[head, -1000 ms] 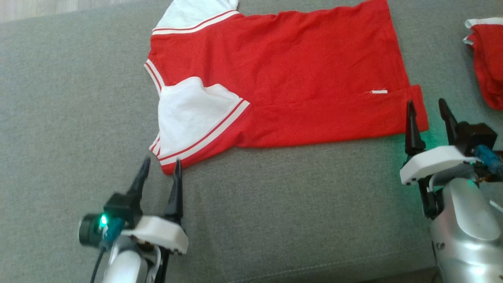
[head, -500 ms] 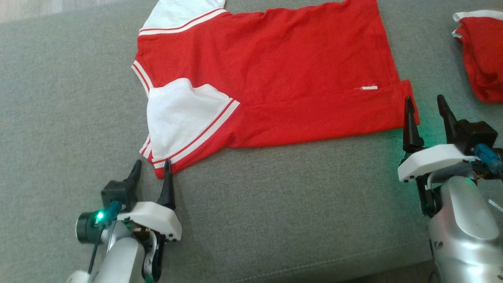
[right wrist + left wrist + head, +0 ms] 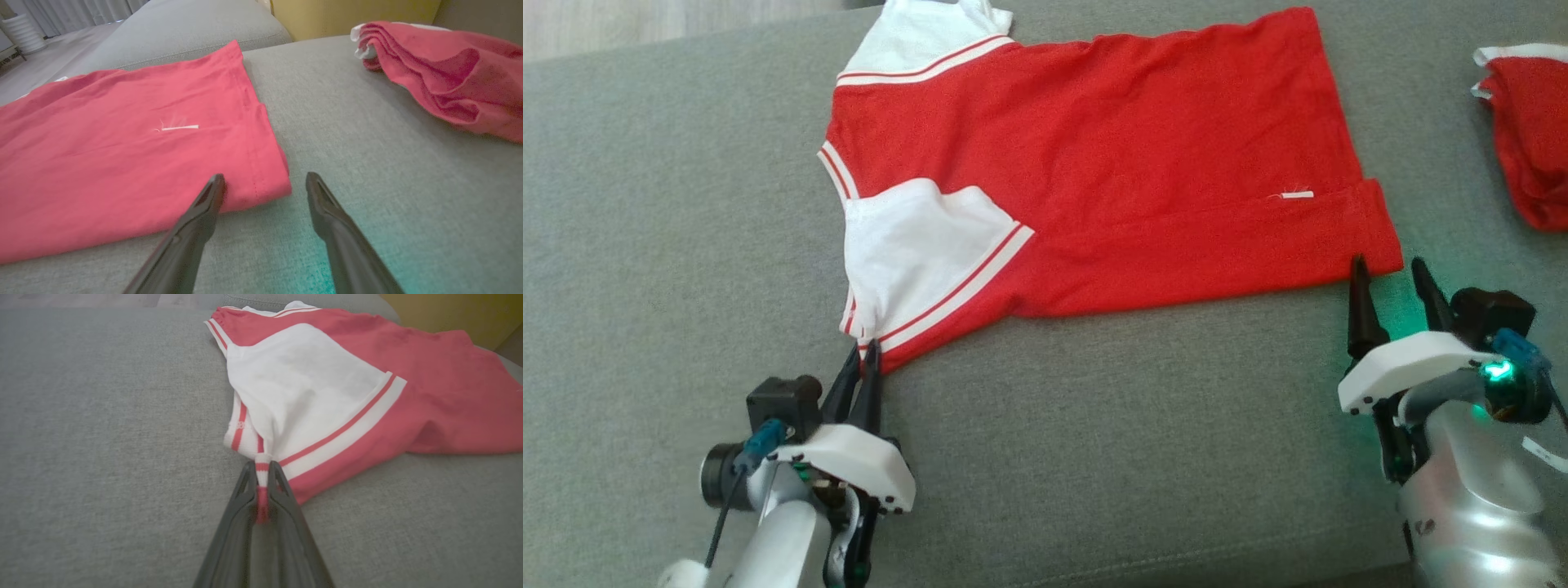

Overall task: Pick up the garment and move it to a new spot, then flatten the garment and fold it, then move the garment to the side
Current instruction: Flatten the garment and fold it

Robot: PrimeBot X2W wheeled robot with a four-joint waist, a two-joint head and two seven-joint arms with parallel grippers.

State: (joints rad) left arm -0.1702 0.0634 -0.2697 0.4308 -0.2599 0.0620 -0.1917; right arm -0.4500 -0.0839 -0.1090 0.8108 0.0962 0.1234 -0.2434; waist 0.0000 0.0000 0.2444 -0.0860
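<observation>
Across the grey cushion point(image 3: 645, 245) before me the red garment point(image 3: 1111, 147) lies spread flat, its white sleeve point(image 3: 915, 245) on my left side and its hem on my right. My left gripper point(image 3: 866, 359) is pinched together on the sleeve's striped cuff point(image 3: 261, 463), with a narrow fold of fabric caught between the two dark fingers. My right gripper point(image 3: 264, 179) has its fingers apart and holds nothing. One tip sits over the edge of the near hem corner point(image 3: 278, 185), the other over bare cushion just beside it. A second red garment point(image 3: 1531, 139) lies crumpled well apart, farther right.
</observation>
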